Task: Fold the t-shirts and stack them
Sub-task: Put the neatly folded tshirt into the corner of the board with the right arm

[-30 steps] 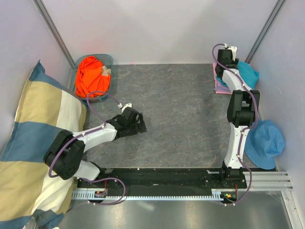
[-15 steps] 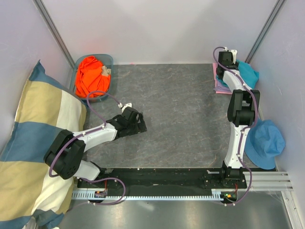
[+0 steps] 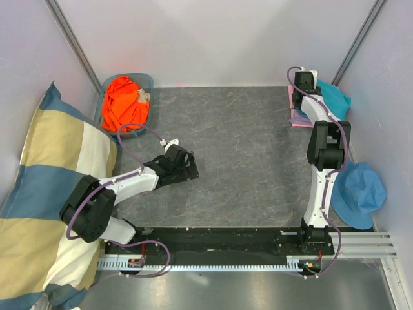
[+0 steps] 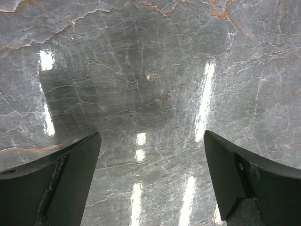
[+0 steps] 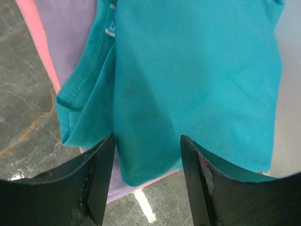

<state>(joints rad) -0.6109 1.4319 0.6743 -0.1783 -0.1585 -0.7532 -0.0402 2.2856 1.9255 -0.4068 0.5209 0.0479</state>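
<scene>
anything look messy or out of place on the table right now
Yes. The teal t-shirt on the far-right stack lies crooked and rumpled, a fold bunched at one edge, not squared with the lavender t-shirt and pink t-shirt under it. The orange t-shirt sits crumpled in the bin at far left, unfolded.

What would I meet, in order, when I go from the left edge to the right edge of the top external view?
checked pillow → orange t-shirt → left arm's fingers → teal t-shirt → blue bucket hat
</scene>
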